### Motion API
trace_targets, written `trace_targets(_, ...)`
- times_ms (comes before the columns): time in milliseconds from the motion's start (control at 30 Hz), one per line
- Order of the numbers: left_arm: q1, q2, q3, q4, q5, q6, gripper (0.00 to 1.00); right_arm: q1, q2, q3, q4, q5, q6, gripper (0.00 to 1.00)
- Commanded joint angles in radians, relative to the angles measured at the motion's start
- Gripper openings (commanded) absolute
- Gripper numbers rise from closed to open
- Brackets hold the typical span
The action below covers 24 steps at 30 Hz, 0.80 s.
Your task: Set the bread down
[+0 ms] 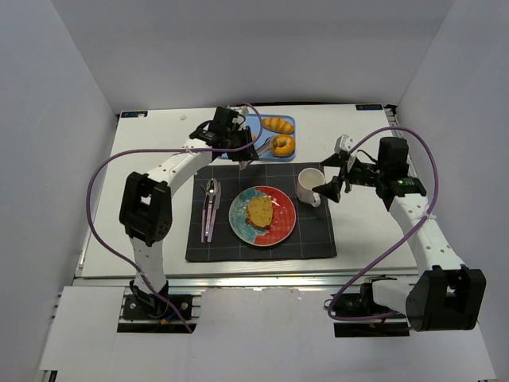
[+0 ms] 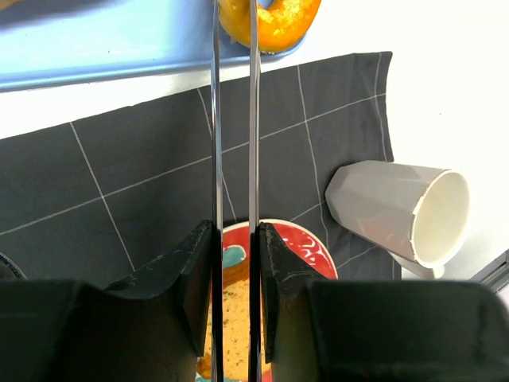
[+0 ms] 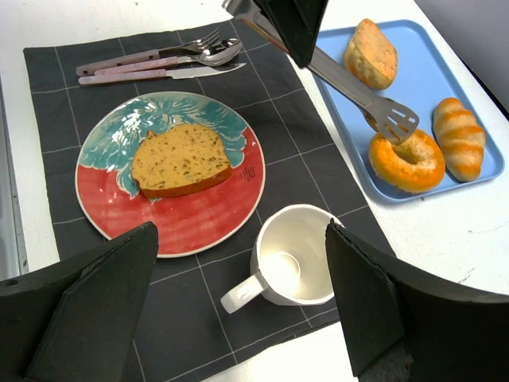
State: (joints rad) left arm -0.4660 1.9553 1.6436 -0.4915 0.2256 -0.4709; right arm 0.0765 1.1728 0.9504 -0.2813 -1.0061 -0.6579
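A slice point(image 3: 181, 159) lies on the plate point(image 3: 183, 231), left of centre; the left gripper point(image 2: 236, 270), clamped on tongs point(image 3: 350, 83), sets their tips at the ring bread point(image 3: 407, 159) in the tray point(image 3: 421, 48), upper right, perhaps touching; next comes a squeeze and lift; a bun point(image 3: 371, 53) and roll point(image 3: 461, 137) share the tray; the right gripper point(image 1: 336, 177) gapes by the empty mug point(image 3: 290, 255).

My two arms on top cam: white links, blk joints
L arm point(image 1: 171, 169) & R arm point(image 1: 427, 239) match; purple cable point(image 1: 94, 187) loops off each; blk wedge fingers point(image 3: 87, 310) on R wrist cam; green spot nr R wrist
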Motion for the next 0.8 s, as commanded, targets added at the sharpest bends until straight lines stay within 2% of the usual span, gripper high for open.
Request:
trace_targets(0,0.009,-0.139,0.045,0.013,0.018,0.006,0.05,-0.012,-0.027,0.001,0.025,-0.029,0.006,0.89)
trace_targets(133,0.009,-0.268,-0.028,0.014,0.035,-0.002,0.00,-0.018,-0.032,0.001,0.021,-0.029,0.000,0.89)
trace_targets(367,0.009,-0.559,-0.347,-0.117,0.070,0.017,0.00,-0.026,-0.027,0.002,0.008,-0.035,-0.012,0.89)
trace_targets(567,0.009,-0.795,-0.548,-0.229,0.106,0.009,0.00,-0.026,-0.002,0.021,-0.007,-0.055,-0.022,0.83)
trace_targets(767,0.009,-0.907,-0.695,-0.206,0.190,-0.017,0.00,-0.026,0.024,0.054,-0.038,-0.069,-0.031,0.81)
